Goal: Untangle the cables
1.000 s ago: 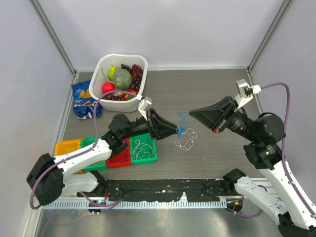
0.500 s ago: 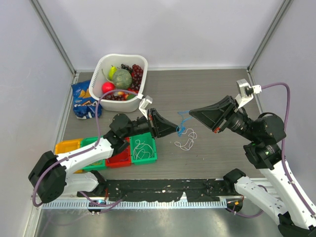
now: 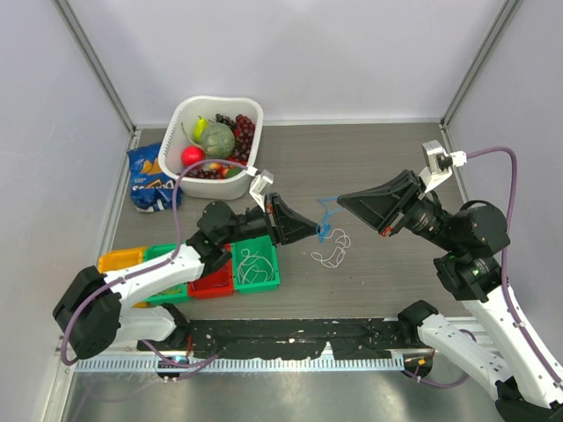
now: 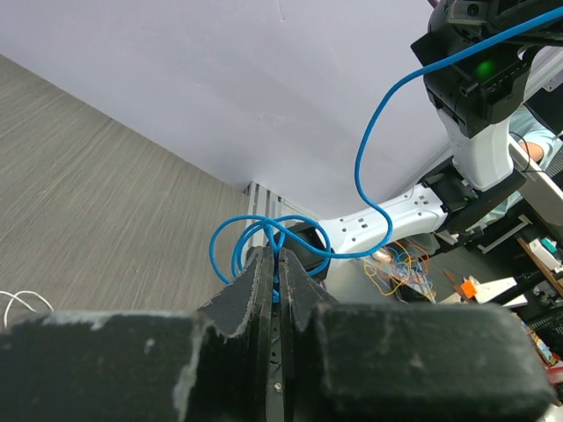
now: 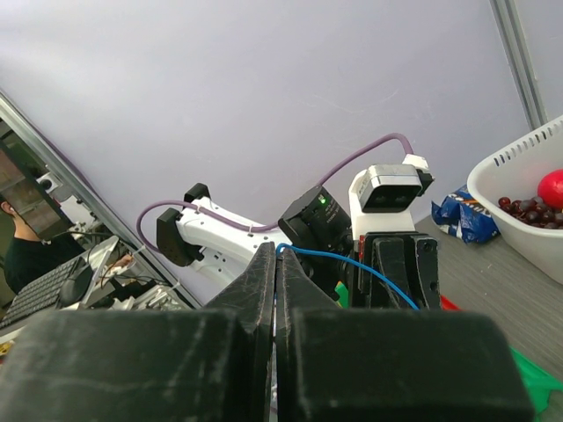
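white arms (image 3: 145, 280), black joints (image 3: 479, 230); purple hoses (image 3: 488, 150)

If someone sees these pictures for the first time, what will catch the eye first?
First, the thin blue cable looped in the air above the middle of the grey tabletop, with the left claw and the right claw both shut on it. Just nearer, thin white cables lie tangled on the surface, and a white plastic basket of fruit stands at the far left corner.

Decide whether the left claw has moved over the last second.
Yes, slightly: the left claw has edged away from the green bin, toward the right claw, closing on the blue cable.
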Controlling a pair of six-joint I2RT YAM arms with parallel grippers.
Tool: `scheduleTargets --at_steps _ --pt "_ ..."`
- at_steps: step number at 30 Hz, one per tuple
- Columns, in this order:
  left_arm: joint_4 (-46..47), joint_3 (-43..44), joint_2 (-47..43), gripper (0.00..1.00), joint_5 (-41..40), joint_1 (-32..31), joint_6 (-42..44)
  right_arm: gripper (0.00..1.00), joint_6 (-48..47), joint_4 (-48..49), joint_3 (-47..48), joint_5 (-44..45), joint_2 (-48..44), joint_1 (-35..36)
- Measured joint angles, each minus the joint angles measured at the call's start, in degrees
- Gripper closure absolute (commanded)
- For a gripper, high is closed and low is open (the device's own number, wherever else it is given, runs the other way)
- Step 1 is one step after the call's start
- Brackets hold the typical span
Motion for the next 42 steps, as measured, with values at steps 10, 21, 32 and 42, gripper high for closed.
scheduleTargets --at_steps 10,21,32,42 --pt "-0.87 0.72 -0.07 1.00 -1.66 0.00 0.00 0.99 -0.39 -0.33 0.02 0.76 -0.11 0.00" --pt "-17.09 -11.02 -20.00 1.00 -22.29 0.00 6.67 0.99 -12.94 -26.93 5.57 39.91 -6.75 0.04" --pt "-34.56 -14.21 -41.44 1.00 -35.17 0.00 11.41 0.99 -19.26 -34.75 3.10 62.18 -11.85 0.00" --pt "-53.94 -6.84 -53.72 1.00 -52.24 0.00 17.86 0.99 -20.59 -38.14 0.81 75.25 -12.24 0.00"
